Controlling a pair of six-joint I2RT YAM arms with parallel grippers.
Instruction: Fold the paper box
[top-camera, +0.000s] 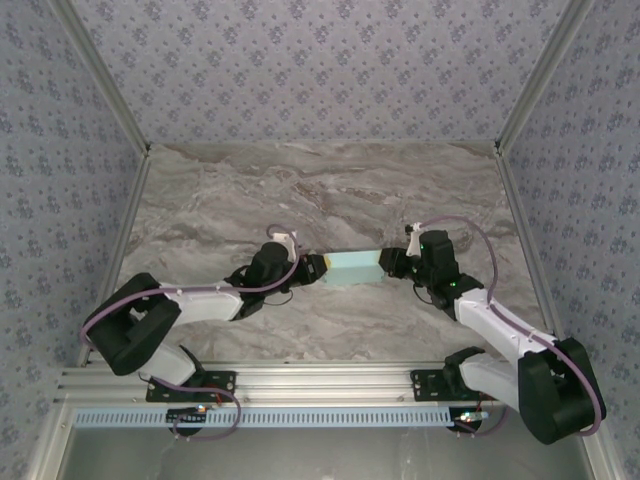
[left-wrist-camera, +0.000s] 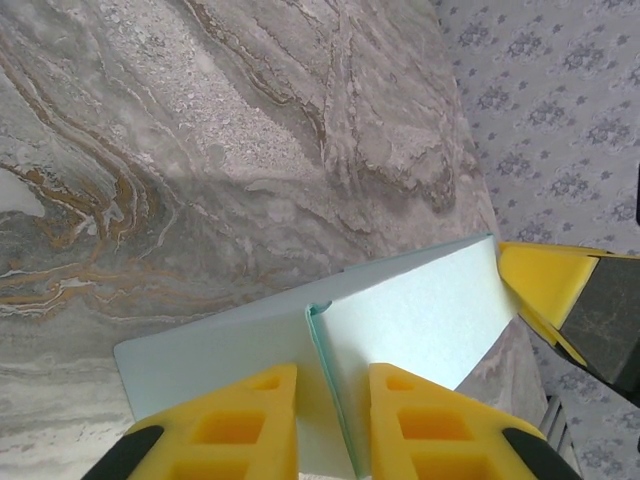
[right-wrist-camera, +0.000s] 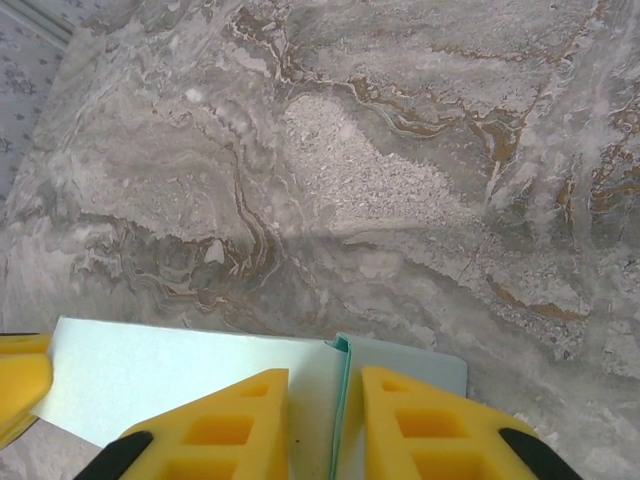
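Blue paper box (top-camera: 355, 268) between low, inward-reaching arms (top-camera: 200, 300) | left end effector (left-wrist-camera: 333, 372) narrow astride upright flap (left-wrist-camera: 318, 330) | right end effector (right-wrist-camera: 325, 375) likewise

table (top-camera: 330, 190): grey marble top | paper box (top-camera: 355, 268): at centre

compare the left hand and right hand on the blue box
The yellow-fingered left hand is at the left end of the light blue cardboard box; the yellow-fingered right hand is at its right end. The left hand points rightward, the right hand leftward. Both straddle an upright fold.
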